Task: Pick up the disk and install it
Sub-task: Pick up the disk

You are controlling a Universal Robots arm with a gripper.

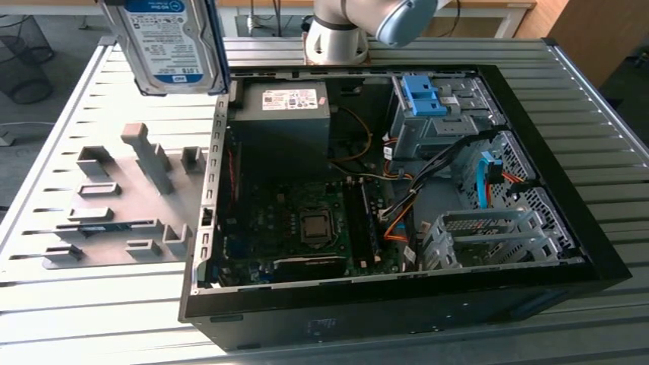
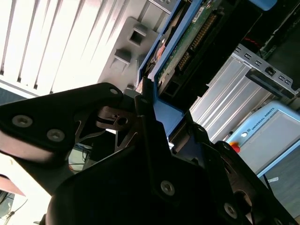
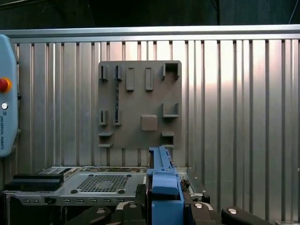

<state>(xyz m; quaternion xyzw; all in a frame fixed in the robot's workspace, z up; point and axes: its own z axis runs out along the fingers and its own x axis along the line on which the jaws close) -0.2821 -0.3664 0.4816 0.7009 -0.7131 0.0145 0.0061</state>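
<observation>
1. I hold the disk (image 1: 172,46) in the air. In the exterior view it hangs upright, label toward the camera, at the exterior view's upper left. It is above the ribbed table (image 1: 102,319) and clear of the open case (image 1: 406,319).
2. The gripper (image 2: 154,112) is clamped on the disk. In the second wrist view its black fingers (image 2: 147,126) press the blue rail at the disk's edge. The disk's green circuit board (image 2: 187,42) runs away from them.
3. In the first wrist view the blue rail (image 3: 164,183) stands between the gripper's black parts. Beyond it the grey plate (image 3: 140,103) lies flat on the table.
4. In the exterior view that plate sits just beside the case, on the exterior view's left, its holders pointing up.
5. Inside the case, the power supply (image 1: 279,125) fills the far left corner and the motherboard (image 1: 304,220) lies below it. A blue bracket (image 1: 424,95) sits in the drive cage at the far corner on the exterior view's right.
6. The arm (image 1: 340,34) rises from the table behind the case. The pendant (image 3: 7,108) shows in both wrist views.
</observation>
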